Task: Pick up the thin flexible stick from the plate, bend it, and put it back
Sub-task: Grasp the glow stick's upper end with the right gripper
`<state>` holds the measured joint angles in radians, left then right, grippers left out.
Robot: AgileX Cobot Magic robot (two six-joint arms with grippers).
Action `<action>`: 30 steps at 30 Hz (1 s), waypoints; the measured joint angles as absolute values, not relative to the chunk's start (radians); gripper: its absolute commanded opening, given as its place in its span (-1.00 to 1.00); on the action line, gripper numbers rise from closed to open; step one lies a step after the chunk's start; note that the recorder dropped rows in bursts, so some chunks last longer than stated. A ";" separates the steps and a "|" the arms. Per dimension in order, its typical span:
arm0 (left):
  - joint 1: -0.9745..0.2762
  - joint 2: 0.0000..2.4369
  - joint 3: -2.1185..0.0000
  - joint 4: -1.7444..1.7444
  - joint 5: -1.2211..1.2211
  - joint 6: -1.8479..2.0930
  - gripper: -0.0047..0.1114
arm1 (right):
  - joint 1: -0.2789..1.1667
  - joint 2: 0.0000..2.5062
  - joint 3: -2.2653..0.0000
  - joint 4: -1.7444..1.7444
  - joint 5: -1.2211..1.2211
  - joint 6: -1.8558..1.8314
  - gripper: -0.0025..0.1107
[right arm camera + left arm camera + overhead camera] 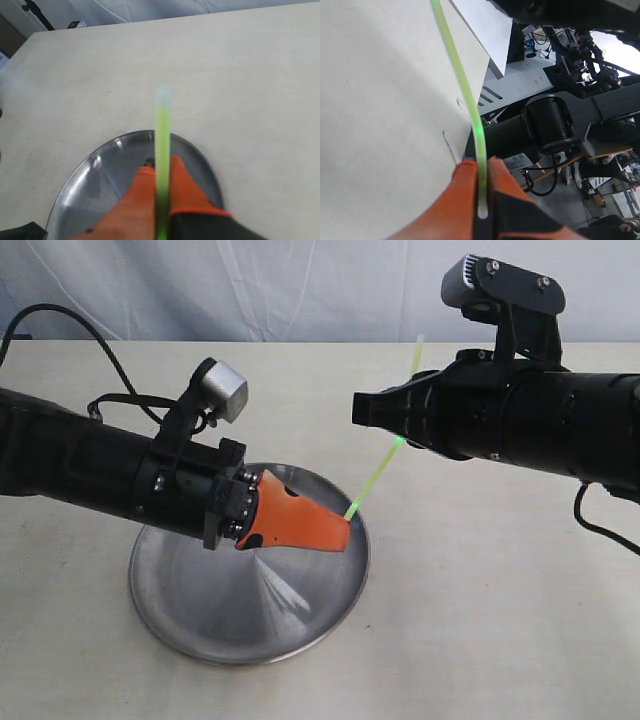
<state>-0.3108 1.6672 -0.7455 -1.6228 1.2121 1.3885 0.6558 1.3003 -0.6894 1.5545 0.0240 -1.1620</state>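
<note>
The thin lime-green stick [372, 480] slants up from over the plate [200, 610], held clear of it and slightly curved. My left gripper [347, 525], with orange fingers, is shut on the stick's lower end above the plate's far right rim. In the left wrist view, the left gripper [481, 175] pinches the stick [455, 65], which arcs away. My right gripper [378, 418] is shut on the stick further up, and the top end pokes out above it. In the right wrist view, the stick [162, 130] stands between the fingers of the right gripper [161, 172], with the plate [100, 170] beyond.
The round steel plate rests on a pale beige tabletop [480, 620]. A white cloth backdrop [300, 290] hangs behind the table. A black cable [90, 340] loops from the left arm.
</note>
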 measured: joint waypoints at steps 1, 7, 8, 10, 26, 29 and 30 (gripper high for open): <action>-0.311 1.667 -0.745 -1.623 1.212 1.389 -0.92 | 0.658 1.300 -0.689 1.550 0.022 -1.162 -0.97; -0.311 1.667 -0.750 -1.623 1.212 1.389 -0.92 | 0.661 1.300 -0.689 1.527 0.016 -1.162 -0.97; -0.311 1.667 -0.751 -1.623 1.212 1.389 -0.92 | 0.661 1.300 -0.689 1.527 0.013 -1.162 -0.97; -0.311 1.667 -0.753 -1.623 1.212 1.389 -0.92 | 0.661 1.300 -0.689 1.523 0.014 -1.162 -0.97; -0.311 1.667 -0.753 -1.632 1.214 1.387 -0.92 | 0.661 1.343 -0.689 1.486 0.008 -1.162 -0.97; -0.311 1.667 -0.753 -1.638 1.214 1.385 -0.92 | 0.661 1.379 -0.689 1.486 0.013 -1.162 -0.97; -0.311 1.667 -0.753 -1.640 1.212 1.385 -0.92 | 0.661 1.386 -0.689 1.486 0.013 -1.162 -0.97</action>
